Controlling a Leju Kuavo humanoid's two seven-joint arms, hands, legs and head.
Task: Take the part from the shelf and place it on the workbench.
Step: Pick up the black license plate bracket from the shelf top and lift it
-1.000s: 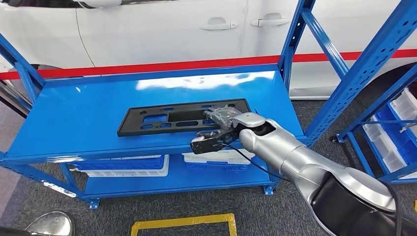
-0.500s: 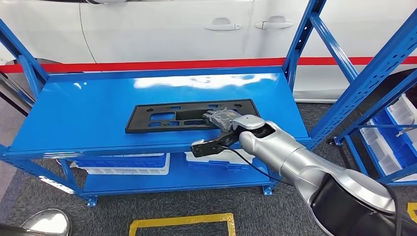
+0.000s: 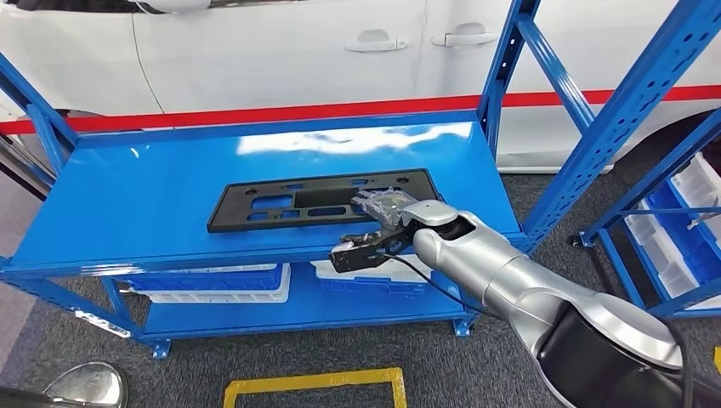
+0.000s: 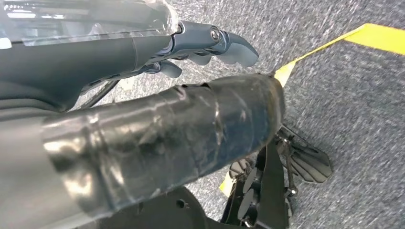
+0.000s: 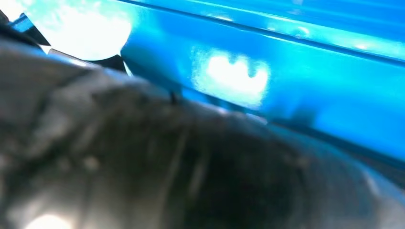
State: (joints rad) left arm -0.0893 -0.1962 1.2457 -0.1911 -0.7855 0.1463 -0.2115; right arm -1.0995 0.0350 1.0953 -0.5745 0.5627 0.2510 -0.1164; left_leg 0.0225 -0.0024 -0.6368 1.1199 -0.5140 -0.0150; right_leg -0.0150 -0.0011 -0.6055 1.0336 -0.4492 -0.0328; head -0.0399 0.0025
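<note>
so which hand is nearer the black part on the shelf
Right. The right hand lies on the near right end of the black part. The left hand hangs over the grey carpet, away from the shelf.

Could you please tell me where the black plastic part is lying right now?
In the head view, the black part lies flat on the blue shelf, toward its front right, with the right hand at its right end.
</note>
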